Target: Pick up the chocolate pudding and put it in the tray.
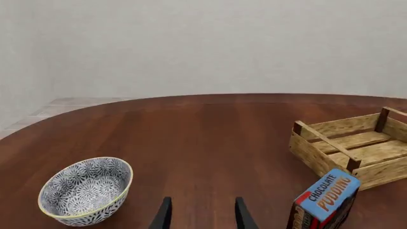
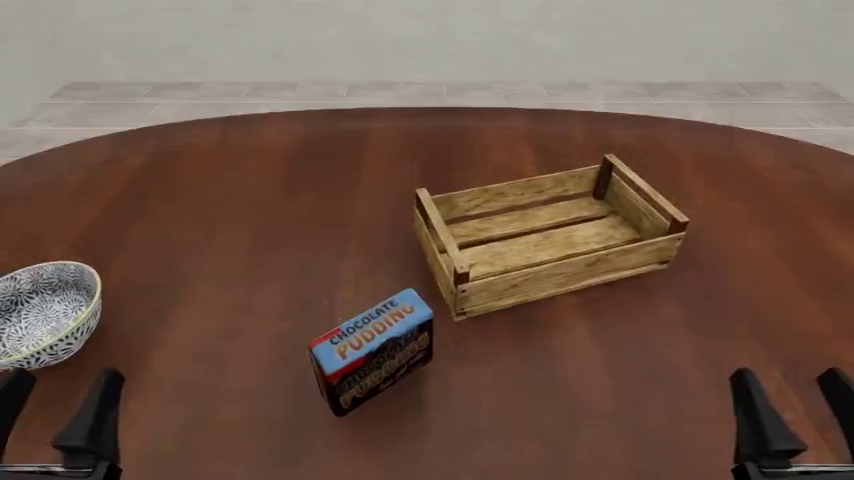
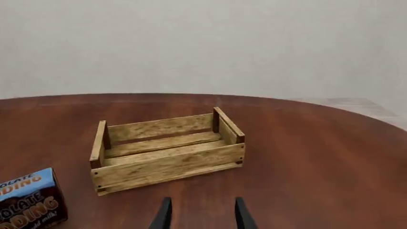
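Carton (image 2: 374, 350) reading "CHOCOLATE PUDDING", smaller print seemingly illegible, beside tray (image 2: 549, 240); each claw apart, empty.

We see the chocolate pudding (image 2: 374, 350) blue-topped with orange lettering over dark brown. The tray (image 2: 547, 238) is pale wood. The bowl (image 2: 43, 312) looks blue-and-white patterned, perhaps yellow-rimmed.

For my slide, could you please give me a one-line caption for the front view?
Pudding box stands on the table near the empty crate, both grippers open and apart from it.
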`<act>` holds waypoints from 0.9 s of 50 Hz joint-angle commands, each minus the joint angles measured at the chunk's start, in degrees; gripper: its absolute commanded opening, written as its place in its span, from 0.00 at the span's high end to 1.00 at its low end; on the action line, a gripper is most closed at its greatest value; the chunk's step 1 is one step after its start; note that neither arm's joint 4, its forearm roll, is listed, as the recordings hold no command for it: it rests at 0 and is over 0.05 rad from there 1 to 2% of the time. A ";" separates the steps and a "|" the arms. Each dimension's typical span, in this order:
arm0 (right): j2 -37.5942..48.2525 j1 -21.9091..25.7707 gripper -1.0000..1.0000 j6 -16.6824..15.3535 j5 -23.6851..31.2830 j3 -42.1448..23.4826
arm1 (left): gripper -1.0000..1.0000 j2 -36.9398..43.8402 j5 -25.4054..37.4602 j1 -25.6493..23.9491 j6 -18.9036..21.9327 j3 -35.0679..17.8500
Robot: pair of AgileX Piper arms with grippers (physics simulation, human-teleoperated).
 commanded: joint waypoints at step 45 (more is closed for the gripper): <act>32.63 10.39 0.00 -7.37 3.08 -32.82 | 0.00 0.32 -0.08 0.00 0.00 -0.18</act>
